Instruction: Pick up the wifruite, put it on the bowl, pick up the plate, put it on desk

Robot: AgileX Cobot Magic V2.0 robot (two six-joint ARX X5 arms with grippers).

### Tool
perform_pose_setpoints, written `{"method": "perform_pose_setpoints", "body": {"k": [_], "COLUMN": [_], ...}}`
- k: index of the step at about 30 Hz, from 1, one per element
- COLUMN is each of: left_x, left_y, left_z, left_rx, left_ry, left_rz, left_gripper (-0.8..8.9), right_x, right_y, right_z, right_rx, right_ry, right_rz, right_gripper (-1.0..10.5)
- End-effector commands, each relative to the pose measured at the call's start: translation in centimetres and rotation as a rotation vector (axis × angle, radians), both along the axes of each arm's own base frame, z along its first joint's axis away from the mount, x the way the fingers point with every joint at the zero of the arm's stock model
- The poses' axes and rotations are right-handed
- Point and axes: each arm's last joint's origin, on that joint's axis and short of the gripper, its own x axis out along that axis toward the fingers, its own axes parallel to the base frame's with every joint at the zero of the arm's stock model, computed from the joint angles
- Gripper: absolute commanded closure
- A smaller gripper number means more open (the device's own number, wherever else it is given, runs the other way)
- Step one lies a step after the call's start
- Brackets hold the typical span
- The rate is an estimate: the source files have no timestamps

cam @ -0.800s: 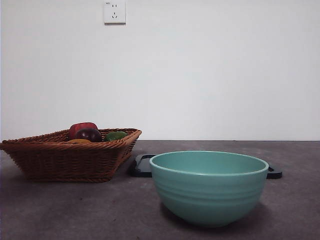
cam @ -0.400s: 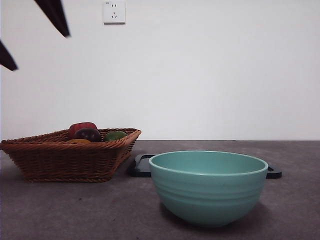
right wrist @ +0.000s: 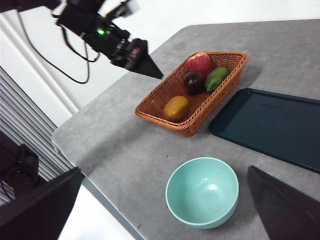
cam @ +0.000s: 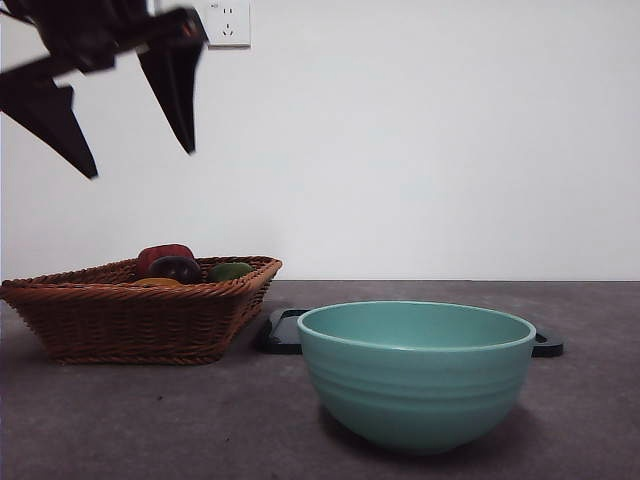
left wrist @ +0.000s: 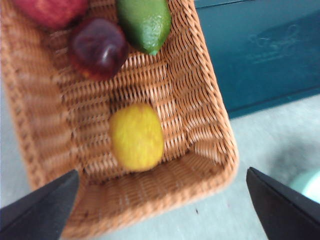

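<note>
Tabletop (cam: pixel 150 420) first: it is wide, grey and flat, and nothing on it has moved. What changed is up high on the left, where the left gripper (cam: pixel 135 140) has come down much lower than half a second ago, with its jaws wide apart and nothing between them. It hangs over the brown basket (cam: pixel 130 320). The teal bowl (cam: pixel 417 375) sits near, to the right, waiting. The wifruite (left wrist: pixel 136 136) lies in the basket's near end. I think the grab comes next. The right gripper (right wrist: pixel 160 210) waits high, jaws apart.
</note>
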Motion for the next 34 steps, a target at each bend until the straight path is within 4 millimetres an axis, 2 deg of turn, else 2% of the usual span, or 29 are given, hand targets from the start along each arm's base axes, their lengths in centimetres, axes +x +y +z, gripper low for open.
{"method": "perform_pose_setpoints", "body": {"k": [1,7,16,25,30,34], "left_x": [1.6,3.9,5.7,6.1,6.1,6.1], "left_y": [-0.8,-1.6,-2.4,-2.6,-2.6,-2.6], "left_z": [-0.8,-4.0,-7.7,-9.8,-10.0,-10.3], "left_rx": [0.02,0.11,0.142,0.173,0.177,0.186], "left_ry": [0.003,0.024,0.098,0.172,0.183,0.203], "left_rz": [-0.005,0.03,0.024,0.02,0.02,0.017], "left_gripper": [2.02,2.02,2.02,2.02,2.58,2.62], "right_x": [-0.2,-0.2,-0.2,-0.2,-0.2,-0.2], "right_y": [-0.1,-0.1,-0.1,-0.1,-0.1,-0.1], "right_z": [0.5,0.5,0.5,0.5,0.5,0.5], "right_rx": [0.007,0.007,0.01,0.012,0.012,0.012], "right_ry": [-0.025,-0.025,-0.021,-0.019,-0.019,-0.019], "right_rz": [0.005,0.005,0.005,0.004,0.003,0.003], "right_gripper": [3.1,3.1,3.1,3.1,3.1,3.1]}}
